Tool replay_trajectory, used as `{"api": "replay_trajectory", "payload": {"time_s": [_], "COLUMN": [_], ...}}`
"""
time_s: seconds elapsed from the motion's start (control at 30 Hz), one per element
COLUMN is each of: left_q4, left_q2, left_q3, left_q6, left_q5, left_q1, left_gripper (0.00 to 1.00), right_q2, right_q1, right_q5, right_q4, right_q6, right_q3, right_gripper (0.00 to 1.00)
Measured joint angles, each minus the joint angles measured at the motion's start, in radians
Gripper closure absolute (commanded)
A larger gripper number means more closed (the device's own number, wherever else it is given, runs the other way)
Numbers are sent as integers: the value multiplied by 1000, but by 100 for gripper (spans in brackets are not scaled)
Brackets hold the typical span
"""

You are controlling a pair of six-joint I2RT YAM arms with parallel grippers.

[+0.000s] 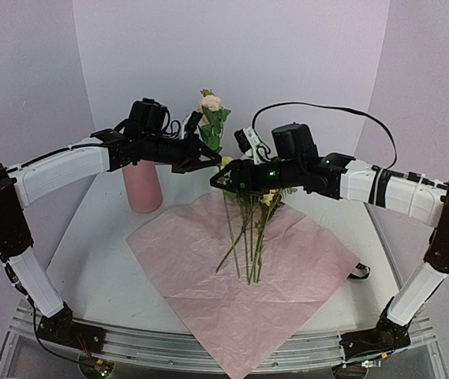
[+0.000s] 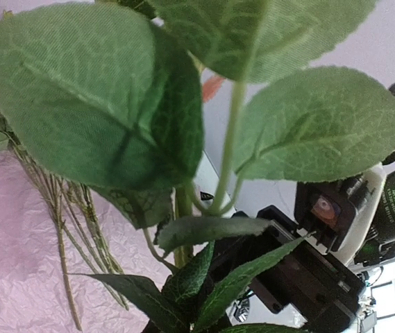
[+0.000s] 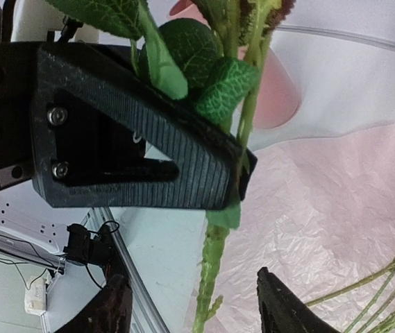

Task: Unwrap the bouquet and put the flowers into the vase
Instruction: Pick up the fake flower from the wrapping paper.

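Note:
My left gripper is shut on a thick green flower stem with big leaves and a cream bloom on top, held upright above the table. Its ribbed black fingers show clamped on the stem in the right wrist view. My right gripper is open just below them, its tips either side of the stem and clear of it. Several more flowers with thin stems lie across the unfolded pink paper. The salmon-pink vase stands at the back left, behind my left arm.
A black ribbon-like piece lies at the paper's right edge. White walls close in the back and sides. In the left wrist view, leaves hide my own jaws and the right gripper's black body is close by.

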Motion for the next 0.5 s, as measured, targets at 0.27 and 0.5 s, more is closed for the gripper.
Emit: {"api": "replay_trajectory", "payload": {"time_s": [0.27,0.5], "left_q4": [-105,-206], "left_q2": [-10,-22], "left_q3": [13,134], "left_q6": [182,399], "left_q5": [-172,-456], "left_q1": [49,44], "left_gripper": [100,100], "right_q2": [-34,-79], "right_q1": [1,0], "right_q5": [85,159], "right_q4": [-26,-49], "right_q6": [-11,-33], "right_q3": [-59,-73], "right_gripper": [8,8]}}
